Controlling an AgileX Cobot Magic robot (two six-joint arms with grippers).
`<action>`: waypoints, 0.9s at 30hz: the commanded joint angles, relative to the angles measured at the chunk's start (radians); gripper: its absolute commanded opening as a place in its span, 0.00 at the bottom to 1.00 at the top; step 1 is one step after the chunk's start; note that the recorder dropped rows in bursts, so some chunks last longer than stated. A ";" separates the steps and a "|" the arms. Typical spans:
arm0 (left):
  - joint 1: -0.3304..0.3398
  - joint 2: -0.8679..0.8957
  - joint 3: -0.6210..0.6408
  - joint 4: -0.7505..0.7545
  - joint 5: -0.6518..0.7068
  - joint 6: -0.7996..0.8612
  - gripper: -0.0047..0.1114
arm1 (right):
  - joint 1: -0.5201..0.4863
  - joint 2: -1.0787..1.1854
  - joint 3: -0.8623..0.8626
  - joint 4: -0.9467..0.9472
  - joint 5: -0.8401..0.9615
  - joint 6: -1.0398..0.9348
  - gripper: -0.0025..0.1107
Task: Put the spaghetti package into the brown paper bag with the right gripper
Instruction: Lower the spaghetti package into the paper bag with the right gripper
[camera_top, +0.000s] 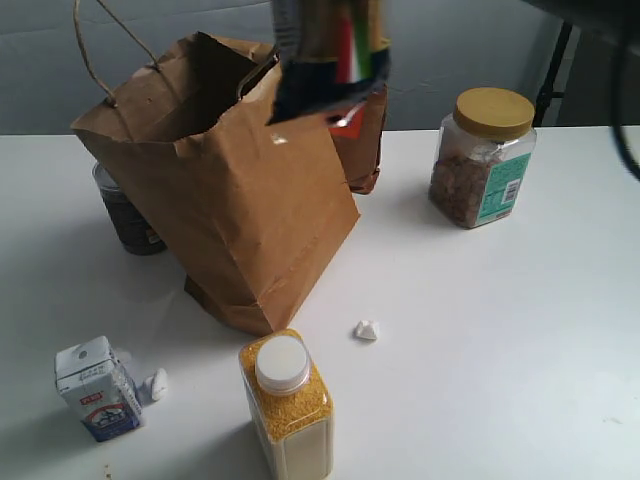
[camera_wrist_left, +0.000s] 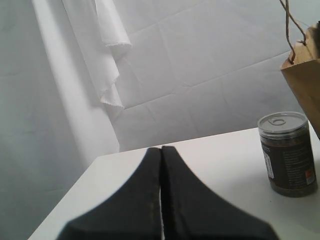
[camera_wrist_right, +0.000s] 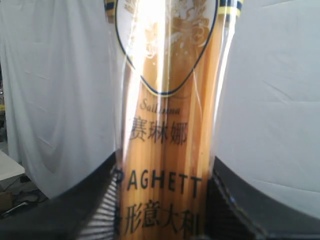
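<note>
- The white tabletop (camera_top: 500, 330) carries the upright brown paper bag (camera_top: 240, 220), with a dark can (camera_top: 125, 225) just beside it.
- A yellow-lidded jar (camera_top: 483, 160) stands well apart, right.
- Nearer the camera: yellow-grain bottle (camera_top: 288, 405), small carton (camera_top: 97, 390), white scrap (camera_top: 367, 330).

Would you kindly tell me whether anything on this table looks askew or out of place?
The large light-brown kraft paper bag stands crooked, its sides creased and its mouth lopsided. A small crumpled white scrap lies loose on the white table near the bag's base, and another scrap beside the small white-and-blue carton. Nothing looks spilled.
</note>
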 joint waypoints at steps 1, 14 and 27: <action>0.002 -0.002 0.005 -0.004 -0.007 -0.004 0.04 | 0.027 0.150 -0.191 -0.008 -0.096 -0.025 0.02; 0.002 -0.002 0.005 -0.004 -0.007 -0.004 0.04 | 0.027 0.568 -0.664 -0.028 -0.079 -0.026 0.02; 0.002 -0.002 0.005 -0.004 -0.007 -0.004 0.04 | 0.049 0.501 -0.714 -0.056 0.000 -0.032 0.02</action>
